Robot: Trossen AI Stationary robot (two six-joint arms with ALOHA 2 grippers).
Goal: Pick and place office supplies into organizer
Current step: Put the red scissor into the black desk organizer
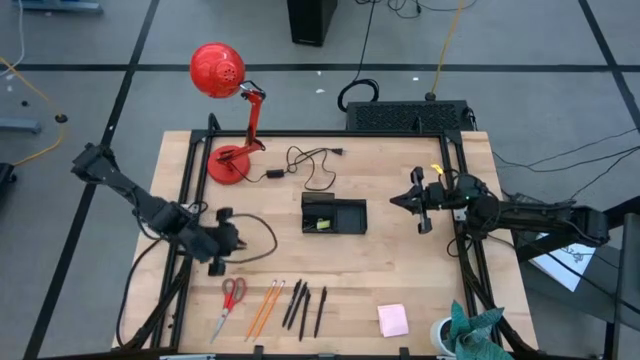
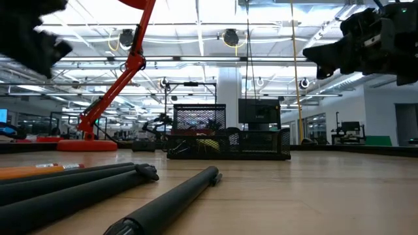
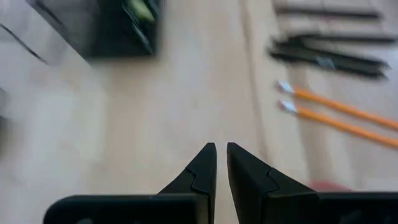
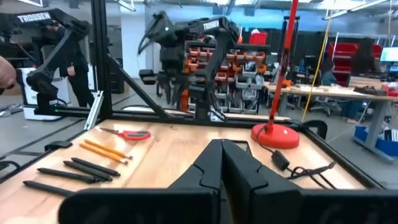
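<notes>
The black organizer [image 1: 334, 214] sits mid-table with a yellow-green block [image 1: 320, 222] in its left compartment. Red-handled scissors [image 1: 230, 299], two orange pencils [image 1: 264, 307], black pens [image 1: 303, 308] and a pink sticky-note pad [image 1: 393, 320] lie along the table's near edge. My left gripper [image 1: 240, 243] hovers left of the organizer, above the scissors' far side, slightly open and empty; its wrist view [image 3: 221, 155] shows the pencils [image 3: 339, 112] and pens [image 3: 329, 56] ahead. My right gripper [image 1: 394, 203] hangs above the table right of the organizer, shut and empty [image 4: 222, 155]. No binder clips show.
A red desk lamp [image 1: 228, 100] stands at the far left, with a black cable [image 1: 312, 165] beside it. A large black box [image 1: 405, 116] sits at the far edge. A cup with green cloth [image 1: 465, 330] is at the near right corner. Bare wood lies between organizer and supplies.
</notes>
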